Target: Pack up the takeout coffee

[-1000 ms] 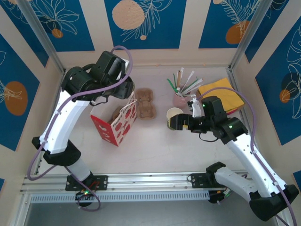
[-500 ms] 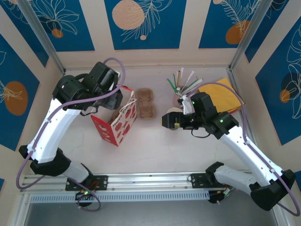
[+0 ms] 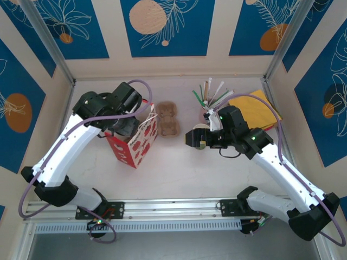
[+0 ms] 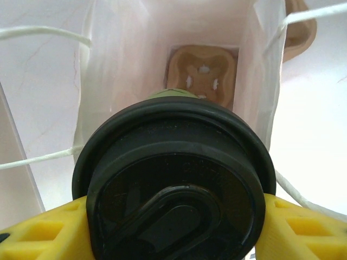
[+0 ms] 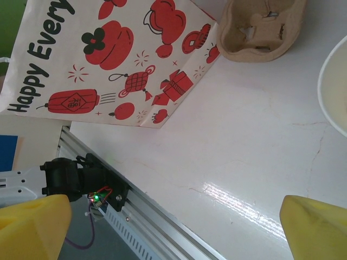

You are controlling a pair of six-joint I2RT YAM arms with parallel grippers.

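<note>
Takeout coffee (image 4: 174,184) is clamped between the left hand's (image 4: 173,227) yellow fingers (image 4: 43,230) at the mouth of the paper bag (image 4: 124,49). From above, the arm covers that mouth. The left wrist view looks in: black lid towards the camera, long axis running down to a cardboard carrier (image 4: 203,76) on the bag's floor. The right hand (image 3: 194,139) gapes wide, empty, beside the lidless cup (image 3: 201,129) on the worktop (image 3: 179,173).

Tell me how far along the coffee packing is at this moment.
Done: a cardboard carrier already lies at the bottom of the open paper bag. In hand: the left end effector grips the takeout coffee at the bag's mouth, above that carrier. Left: lower the cup in and release it. The right end effector is open and holds nothing, beside the lidless cup.
</note>
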